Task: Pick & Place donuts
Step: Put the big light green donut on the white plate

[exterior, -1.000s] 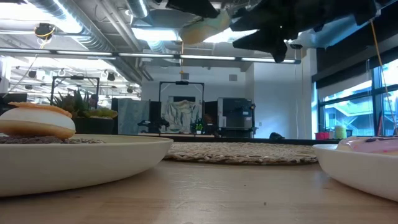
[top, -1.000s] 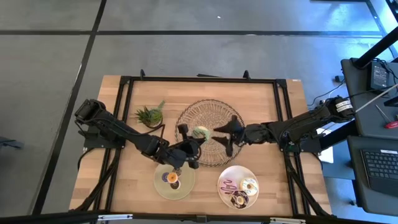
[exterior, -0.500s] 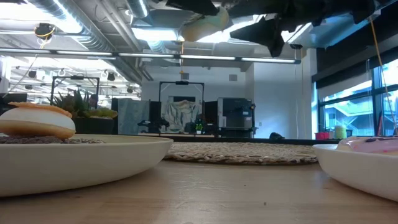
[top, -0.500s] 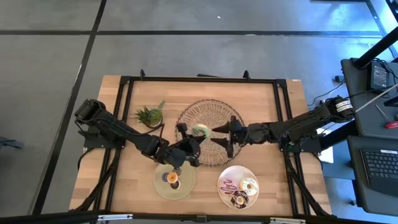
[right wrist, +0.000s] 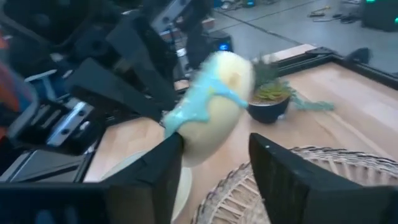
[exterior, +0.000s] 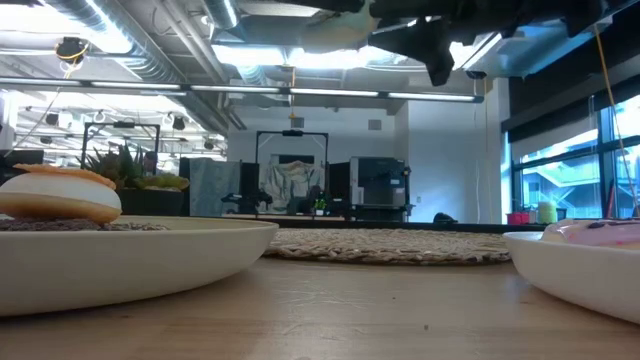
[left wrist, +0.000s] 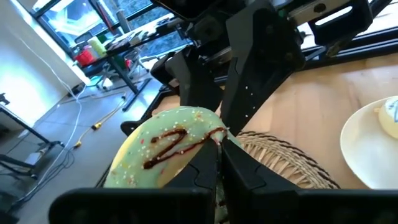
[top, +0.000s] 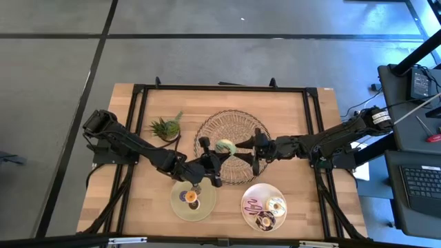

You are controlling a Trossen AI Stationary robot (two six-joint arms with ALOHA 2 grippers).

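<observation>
Because the green-iced donut (top: 224, 145) was up in the air over the wicker mat (top: 217, 124), near the bench's (top: 289, 117) centre, we read this as a hand-over between arms. Our left claw (top: 213, 153) was clamped on it from the seven o'clock side, and the left wrist view showed the chocolate-drizzled icing (left wrist: 171, 140) upright between the dark fingers. Our right claw (top: 256, 149) reached in from three o'clock with its fingers apart, one on either side of the donut (right wrist: 208, 102), not yet closed. We judged the high hold kept both claws clear of the mat. Other donuts lay on the plates at six o'clock: the green plate (top: 207, 203) and the white plate (top: 251, 193).
</observation>
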